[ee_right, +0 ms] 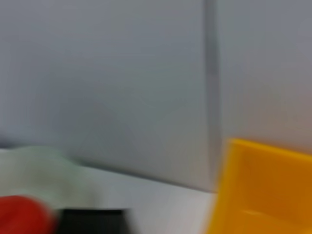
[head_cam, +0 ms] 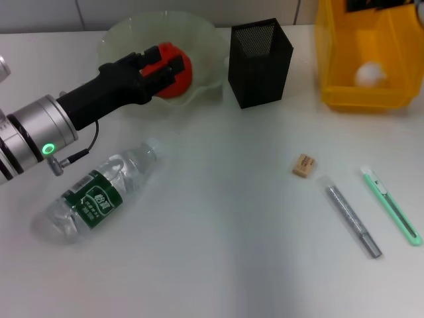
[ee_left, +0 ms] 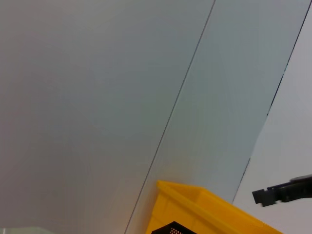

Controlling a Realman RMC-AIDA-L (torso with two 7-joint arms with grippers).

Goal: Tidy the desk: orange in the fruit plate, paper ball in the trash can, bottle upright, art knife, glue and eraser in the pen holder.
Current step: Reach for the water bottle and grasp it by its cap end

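Mostly grey wall panels (ee_left: 122, 97) crossed by diagonal seams; yellow bin (ee_left: 204, 207) at lower centre, black mesh holder (ee_left: 171, 228) peeking at the bottom edge.

Head camera looks down over the desk; both wrist cameras face the wall, sharing the yellow bin (head_cam: 363, 66).

Open tabletop (head_cam: 225, 218) spans the centre. The lying bottle (head_cam: 99, 192) blocks eight o'clock; eraser (head_cam: 303, 165), glue stick (head_cam: 351, 220) and art knife (head_cam: 391, 205) crowd four o'clock; pen holder (head_cam: 260, 63) stands at twelve.
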